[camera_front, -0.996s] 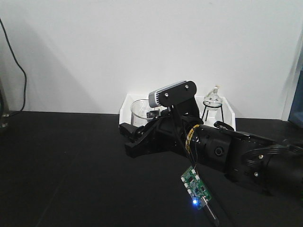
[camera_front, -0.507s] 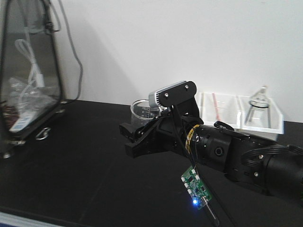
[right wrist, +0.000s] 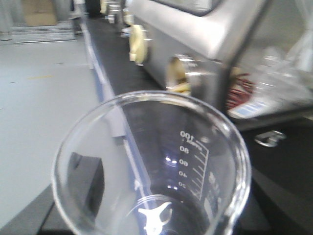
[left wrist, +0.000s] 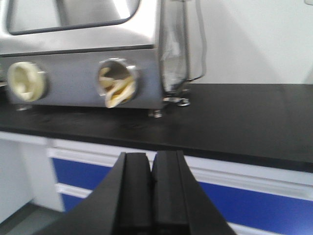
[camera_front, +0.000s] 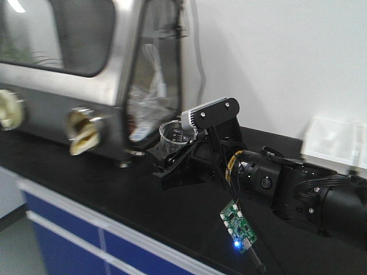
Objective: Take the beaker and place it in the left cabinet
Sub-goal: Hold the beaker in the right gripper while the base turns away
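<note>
Black counter (camera_front: 114, 197) and blue drawers (camera_front: 74, 229) had swept across our front view. The white tray (camera_front: 335, 140) had slid out to the right edge, and a steel glovebox (camera_front: 69, 80) had come in on the left. We judged that we were turning left toward the cabinet, not yet in sight. Our right tool (camera_front: 163, 166) was clenched on the beaker (camera_front: 173, 133), which was clear of the counter and apparently empty. Our left tool (left wrist: 150, 196) was pressed together on nothing. The tray's contents were too blurred to tell.
</note>
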